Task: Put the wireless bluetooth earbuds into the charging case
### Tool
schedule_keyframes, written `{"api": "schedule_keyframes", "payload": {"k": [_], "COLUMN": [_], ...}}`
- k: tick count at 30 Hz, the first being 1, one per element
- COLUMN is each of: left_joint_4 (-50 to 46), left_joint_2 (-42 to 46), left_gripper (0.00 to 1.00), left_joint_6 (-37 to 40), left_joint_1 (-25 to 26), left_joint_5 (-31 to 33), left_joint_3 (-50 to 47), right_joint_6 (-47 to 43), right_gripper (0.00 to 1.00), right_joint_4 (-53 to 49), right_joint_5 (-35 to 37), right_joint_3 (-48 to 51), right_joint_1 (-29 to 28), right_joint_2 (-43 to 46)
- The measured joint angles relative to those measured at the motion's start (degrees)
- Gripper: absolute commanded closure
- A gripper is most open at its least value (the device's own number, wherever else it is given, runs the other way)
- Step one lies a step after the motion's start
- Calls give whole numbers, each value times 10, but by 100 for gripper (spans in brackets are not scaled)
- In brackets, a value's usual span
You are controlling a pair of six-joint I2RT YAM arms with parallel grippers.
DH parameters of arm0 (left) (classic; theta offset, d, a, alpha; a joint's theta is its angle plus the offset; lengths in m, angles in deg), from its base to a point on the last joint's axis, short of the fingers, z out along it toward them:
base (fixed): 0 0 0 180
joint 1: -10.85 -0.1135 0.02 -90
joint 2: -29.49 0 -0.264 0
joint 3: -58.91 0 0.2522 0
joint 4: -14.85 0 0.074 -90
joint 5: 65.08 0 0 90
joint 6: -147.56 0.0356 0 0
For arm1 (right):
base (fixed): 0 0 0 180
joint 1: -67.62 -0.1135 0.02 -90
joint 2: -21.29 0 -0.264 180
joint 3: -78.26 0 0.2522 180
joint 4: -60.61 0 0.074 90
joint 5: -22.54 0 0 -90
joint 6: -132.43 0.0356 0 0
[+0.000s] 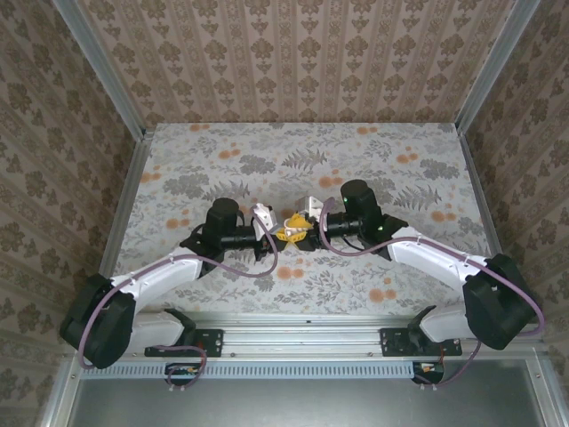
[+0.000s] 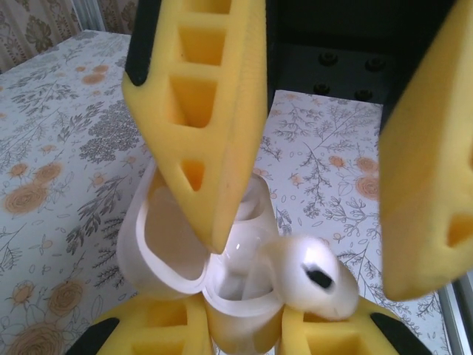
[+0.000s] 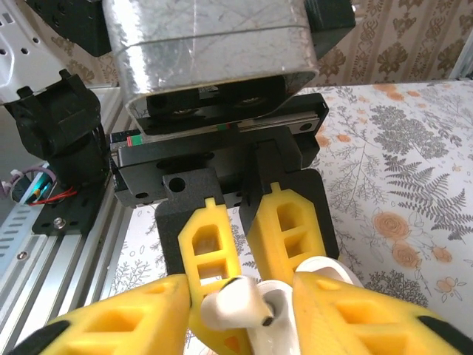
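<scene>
left white-and-black arm (image 1: 169,271): reaching inward | left yellow-fingered gripper (image 2: 244,334): clamped on white rounded plastic case (image 2: 162,255) | right white-and-black arm (image 1: 431,255): reaching inward | right yellow-fingered gripper (image 3: 259,325): jaws parted

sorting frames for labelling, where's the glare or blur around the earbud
Left wrist view: glossy white plastic earbud blurs, rounded white charging case keeps its shading; right wrist view: right gripper's yellow fingers blur at the bottom; top external view: evenly lit, sharp.

**Legible markings: none**

Checked all three views. No readable text, brand, number or sign on the white charging case (image 2: 159,255), the earbud (image 2: 299,262), the grey wrist housing (image 3: 214,52) or the flowered tabletop (image 1: 267,151).
</scene>
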Motion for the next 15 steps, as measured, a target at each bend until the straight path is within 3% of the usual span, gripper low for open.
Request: {"api": "schedule_keyframes", "payload": {"k": [8, 15], "left_joint_4": [0, 4], "left_joint_2": [5, 6], "left_gripper": [84, 84], "left_joint_6": [6, 6], "left_joint_1": [6, 8], "left_joint_5": [10, 22], "left_joint_3": [0, 0], "right_joint_6": [56, 167], "right_gripper": [46, 42], "right_joint_4": [-7, -44], "right_joint_5": [52, 139], "right_joint_3": [0, 1], "right_joint_1": [0, 0], "right_joint_2": [57, 125]}}
